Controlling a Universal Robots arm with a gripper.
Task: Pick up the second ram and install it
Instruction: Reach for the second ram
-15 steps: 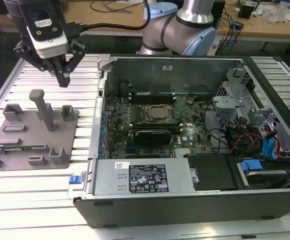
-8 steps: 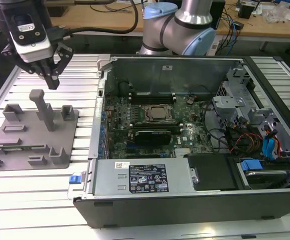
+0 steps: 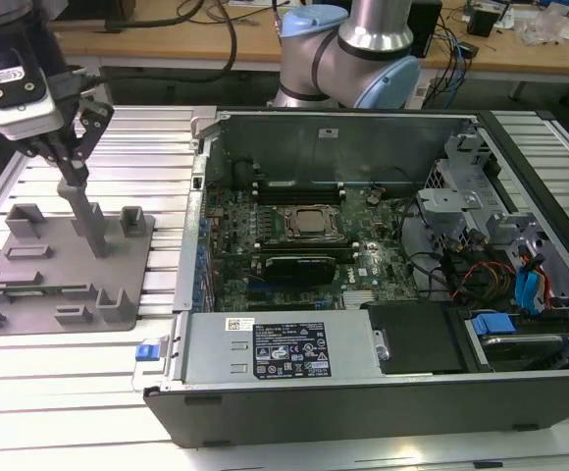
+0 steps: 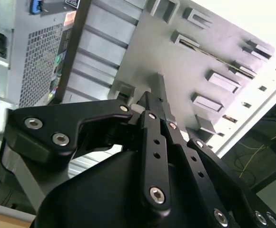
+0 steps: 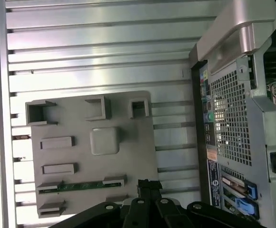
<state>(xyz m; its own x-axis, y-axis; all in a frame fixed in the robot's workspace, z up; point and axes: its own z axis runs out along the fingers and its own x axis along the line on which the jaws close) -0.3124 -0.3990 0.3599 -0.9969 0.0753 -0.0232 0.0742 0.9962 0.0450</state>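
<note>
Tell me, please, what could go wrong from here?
The gripper hangs right by the tall post of the grey plate; lowering might strike it. The second ram lies low between the plate's holders, so a slightly off grasp could catch them or bend the thin strip.

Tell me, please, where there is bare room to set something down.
In the exterior view, bare slatted table lies between the grey plate and the near edge, and a narrow strip runs between plate and computer case. The plate is crowded with posts, the second ram and the hand above it; the case is packed.
</note>
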